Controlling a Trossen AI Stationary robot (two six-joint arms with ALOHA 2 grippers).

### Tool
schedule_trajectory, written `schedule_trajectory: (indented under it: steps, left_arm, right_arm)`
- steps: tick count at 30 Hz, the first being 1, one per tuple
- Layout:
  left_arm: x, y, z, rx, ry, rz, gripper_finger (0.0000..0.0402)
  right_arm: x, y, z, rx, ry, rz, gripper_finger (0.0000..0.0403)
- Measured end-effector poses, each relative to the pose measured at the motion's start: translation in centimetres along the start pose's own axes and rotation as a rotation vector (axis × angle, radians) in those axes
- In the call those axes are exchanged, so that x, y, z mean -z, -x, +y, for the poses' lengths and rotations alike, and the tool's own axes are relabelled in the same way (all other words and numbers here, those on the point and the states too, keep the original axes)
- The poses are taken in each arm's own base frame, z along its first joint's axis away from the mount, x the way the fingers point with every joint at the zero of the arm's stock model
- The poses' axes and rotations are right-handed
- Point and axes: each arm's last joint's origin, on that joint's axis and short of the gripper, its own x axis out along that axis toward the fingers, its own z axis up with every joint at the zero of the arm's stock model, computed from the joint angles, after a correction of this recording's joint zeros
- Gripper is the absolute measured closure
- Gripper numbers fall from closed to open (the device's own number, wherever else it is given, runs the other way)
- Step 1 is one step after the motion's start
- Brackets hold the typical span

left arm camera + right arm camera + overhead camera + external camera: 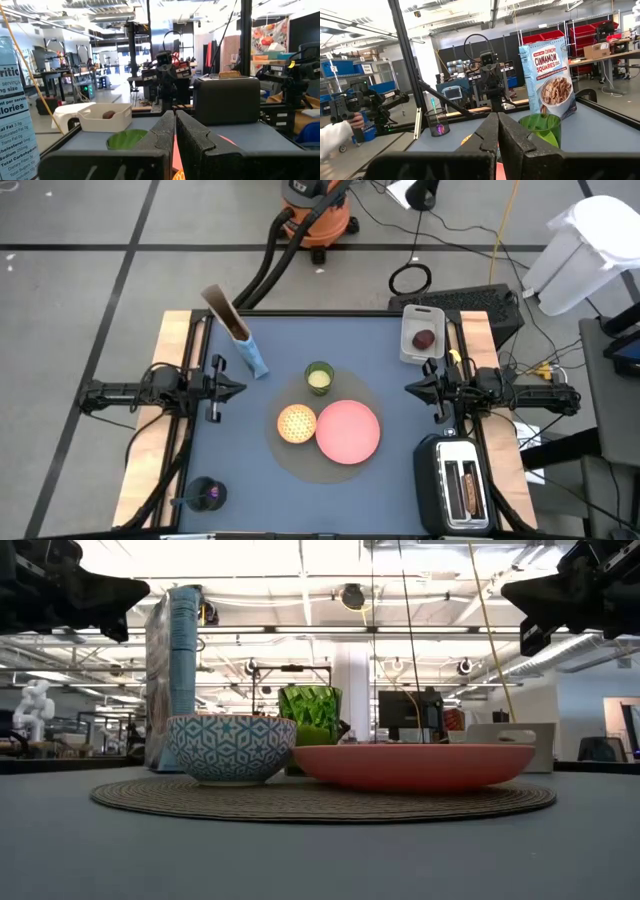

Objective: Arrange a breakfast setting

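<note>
Orange bowl [296, 423] with a pale patterned inside sits on a round woven mat [290, 461] mid-bench, touching the empty pink plate [348, 430]. Behind them stands the green cup [319, 377]; the blue cereal bag [254, 358] is nearer the far-left corner. A white tray [409, 345] at the far-right edge holds the dark-red fruit [425, 339]. Toast [466, 489] stands in the toaster [438, 455], near-right corner. Left claw [236, 389] and right claw [412, 389], both pressed together, wait at the side edges.

A salmon-pink plate [348, 430] is seen; the bowl [231, 748] is patterned outside in blue-and-white geometric shapes; the cup [310, 715] is green; the cereal bag [548, 77] is blue.
</note>
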Motion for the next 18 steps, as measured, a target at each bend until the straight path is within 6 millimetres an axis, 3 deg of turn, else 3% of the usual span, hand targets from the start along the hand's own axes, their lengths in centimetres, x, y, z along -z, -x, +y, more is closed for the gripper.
schedule_trajectory:
  steps: [12,18]
  left_arm:
    - [-1.2,0.1,0.1,-0.01,-0.003,-0.128,0.0376]
    - [-1.5,0.1,0.1,-0.012,0.083,-0.154,0.0375]
  right_arm:
    - [0.0,0.0,0.0,0.0,0.0,0.0,0.0397]
    - [0.0,0.0,0.0,0.0,0.0,0.0,0.0397]
